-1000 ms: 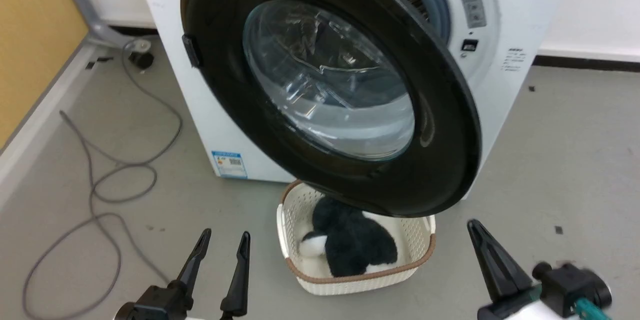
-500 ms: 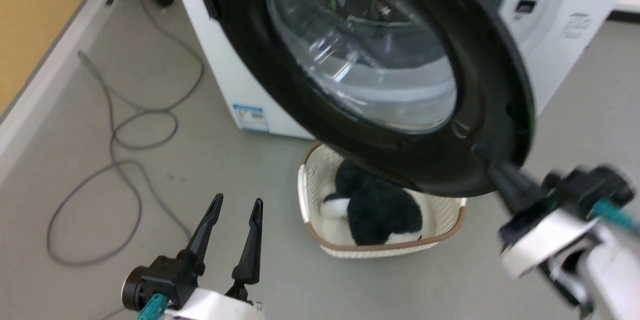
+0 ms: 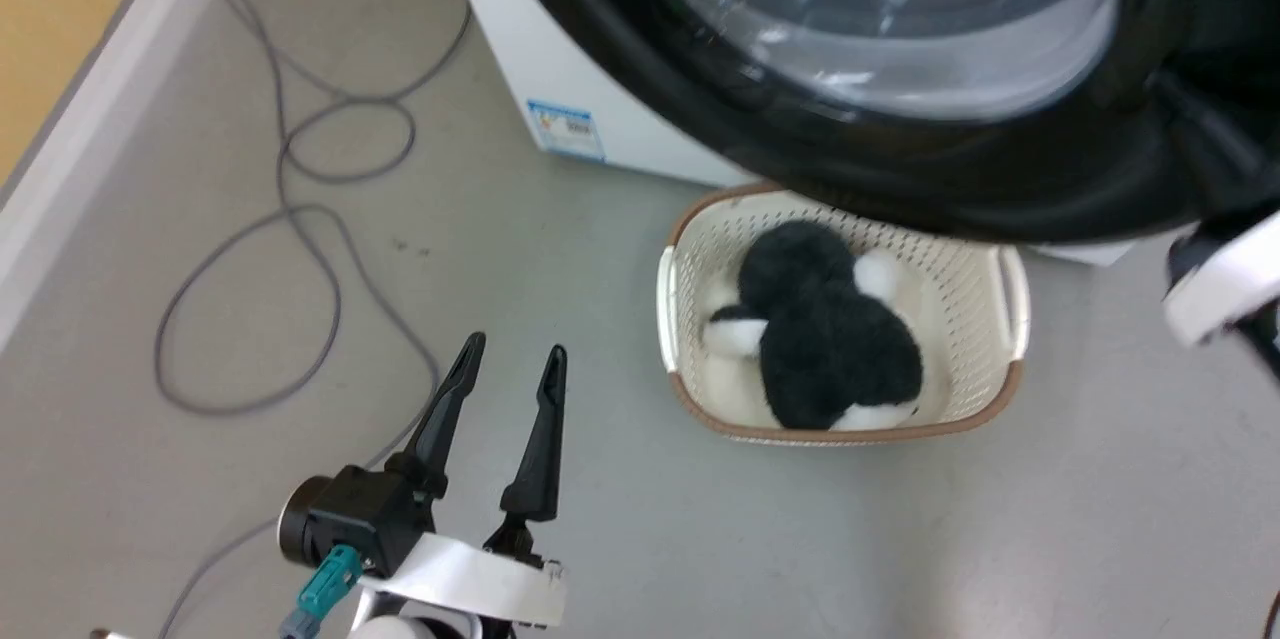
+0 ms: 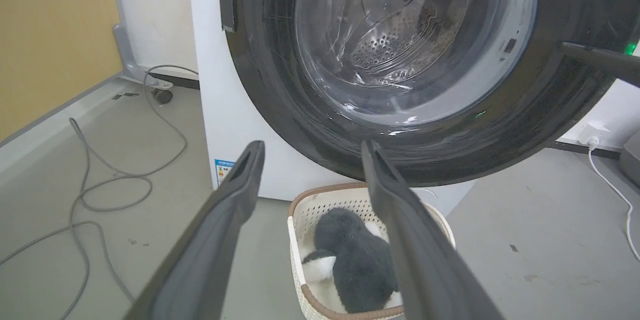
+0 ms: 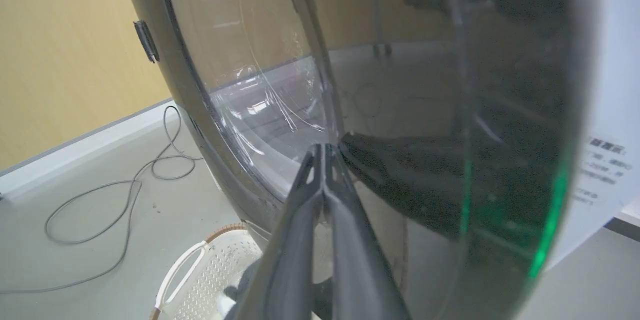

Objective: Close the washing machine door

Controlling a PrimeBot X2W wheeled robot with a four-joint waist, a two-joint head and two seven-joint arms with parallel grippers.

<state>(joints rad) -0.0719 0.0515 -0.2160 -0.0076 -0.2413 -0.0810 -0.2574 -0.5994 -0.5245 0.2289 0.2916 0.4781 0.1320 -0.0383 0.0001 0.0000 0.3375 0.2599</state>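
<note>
Right pincer (image 5: 324, 149) is shut, empty, tip on the door (image 4: 395, 59) ahead: blunt pusher, I guess. Left pincer (image 3: 515, 344) is wide open, idle.

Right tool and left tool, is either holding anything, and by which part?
Nothing is held. The right tool is shut, tips seemingly pressed against the washing machine door, not gripping it. The left tool is open and empty.
</note>
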